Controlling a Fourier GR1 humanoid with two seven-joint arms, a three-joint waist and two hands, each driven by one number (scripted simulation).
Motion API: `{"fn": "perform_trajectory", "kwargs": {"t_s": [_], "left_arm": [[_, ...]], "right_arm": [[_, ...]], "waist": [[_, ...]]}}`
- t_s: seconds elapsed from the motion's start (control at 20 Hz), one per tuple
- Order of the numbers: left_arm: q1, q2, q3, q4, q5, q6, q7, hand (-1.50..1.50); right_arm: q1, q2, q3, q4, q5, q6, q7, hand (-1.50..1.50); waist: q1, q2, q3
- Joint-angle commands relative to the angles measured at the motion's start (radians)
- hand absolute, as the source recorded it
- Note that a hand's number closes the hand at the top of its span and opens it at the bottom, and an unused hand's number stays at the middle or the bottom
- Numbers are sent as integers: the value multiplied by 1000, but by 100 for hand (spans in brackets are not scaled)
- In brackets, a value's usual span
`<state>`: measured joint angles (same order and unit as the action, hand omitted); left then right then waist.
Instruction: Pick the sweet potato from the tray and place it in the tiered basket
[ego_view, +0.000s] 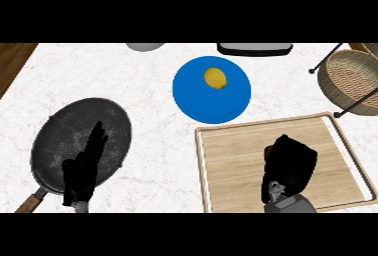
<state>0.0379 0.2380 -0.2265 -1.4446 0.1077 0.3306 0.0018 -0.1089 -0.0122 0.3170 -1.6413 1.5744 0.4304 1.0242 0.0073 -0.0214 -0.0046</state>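
Observation:
A wooden tray (229, 170) with a pale rim lies at the lower right of the counter. My right hand (290, 165) is over its middle, fingers curled downward around the sweet potato. Only a thin reddish-brown sliver of the sweet potato (269, 150) shows at the hand's left edge; the rest is hidden. The woven tiered basket (353, 75) on its black wire frame stands at the far right, above the tray's right corner. My left hand (85, 167) rests open at the lower left, fingers straight and pointing up, over a dark frying pan.
A dark frying pan (66, 130) with a wooden handle lies at the left. A blue plate (199, 100) holding a yellow lemon (215, 78) sits between the pan and the basket. A white bowl (145, 46) and a white-and-black dish (255, 48) line the far edge.

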Motion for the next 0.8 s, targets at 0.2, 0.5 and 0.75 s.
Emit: {"fn": "perform_trajectory", "kwargs": {"t_s": [0.2,0.5,0.75], "left_arm": [[45,7,26,29,10,6,21,0],[49,-7,11,32,1,2,25,0],[85,19,19,14,17,-40,0,0]], "right_arm": [[46,12,-403,-67,-220,-130,96,150],[-31,8,-654,-193,-345,-181,92,150],[-188,-18,-722,-364,-312,-214,162,150]], "waist": [[-43,25,9],[-36,19,5],[-19,15,2]]}}
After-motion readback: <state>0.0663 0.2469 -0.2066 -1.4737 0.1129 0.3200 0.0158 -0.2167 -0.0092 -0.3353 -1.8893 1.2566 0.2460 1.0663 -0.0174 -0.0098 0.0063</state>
